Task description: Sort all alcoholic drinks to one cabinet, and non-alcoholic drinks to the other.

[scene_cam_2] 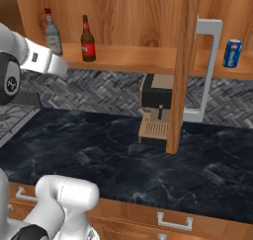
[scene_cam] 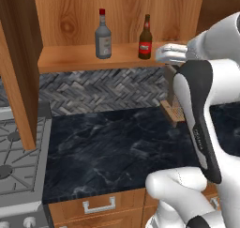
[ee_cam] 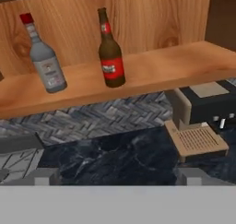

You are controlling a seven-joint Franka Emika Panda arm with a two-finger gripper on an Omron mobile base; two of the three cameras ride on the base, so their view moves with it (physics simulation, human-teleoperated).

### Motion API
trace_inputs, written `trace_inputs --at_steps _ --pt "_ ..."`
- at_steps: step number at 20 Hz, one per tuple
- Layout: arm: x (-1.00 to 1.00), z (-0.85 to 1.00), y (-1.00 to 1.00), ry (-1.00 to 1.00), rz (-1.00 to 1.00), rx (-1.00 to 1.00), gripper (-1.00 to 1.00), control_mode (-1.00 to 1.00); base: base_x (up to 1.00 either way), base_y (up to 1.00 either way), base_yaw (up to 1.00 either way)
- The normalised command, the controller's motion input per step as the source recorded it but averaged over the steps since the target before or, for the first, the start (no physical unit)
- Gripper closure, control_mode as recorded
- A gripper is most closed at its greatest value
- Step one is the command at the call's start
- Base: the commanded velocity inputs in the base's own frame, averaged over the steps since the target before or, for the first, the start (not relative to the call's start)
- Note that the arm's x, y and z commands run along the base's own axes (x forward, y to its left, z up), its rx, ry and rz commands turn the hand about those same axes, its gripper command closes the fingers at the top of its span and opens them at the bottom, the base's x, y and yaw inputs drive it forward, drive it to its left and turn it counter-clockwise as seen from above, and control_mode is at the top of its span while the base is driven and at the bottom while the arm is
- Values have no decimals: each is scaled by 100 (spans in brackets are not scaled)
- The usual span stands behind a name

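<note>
Tool wide open and gripping nothing, grey fingertips low in the hand view, held up in the air in front of the cabinet shelf and above the dark marble bench. Straight ahead on that shelf, upright: brown beer bottle with its red label, and beside it, a little apart, the clear liquor bottle with the red cap. Same pair from the left base view, liquor bottle on the left, beer bottle on the right, both clear of the tool. Below the shelf, herringbone tile backsplash, then a coffee machine against the wall with its tan drip tray on the bench. Further right in the right base view, past an open cabinet door with a white handle, blue soda can upright on the other cabinet's shelf. Stove at the far left end of the bench.
</note>
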Motion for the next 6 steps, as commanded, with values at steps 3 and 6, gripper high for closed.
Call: trace_inputs --at_steps 3,6 --pt "-65 -56 0 34 0 0 -100 -100 0 0 0" --pt "-37 -71 0 35 0 0 -100 -100 0 0 0"
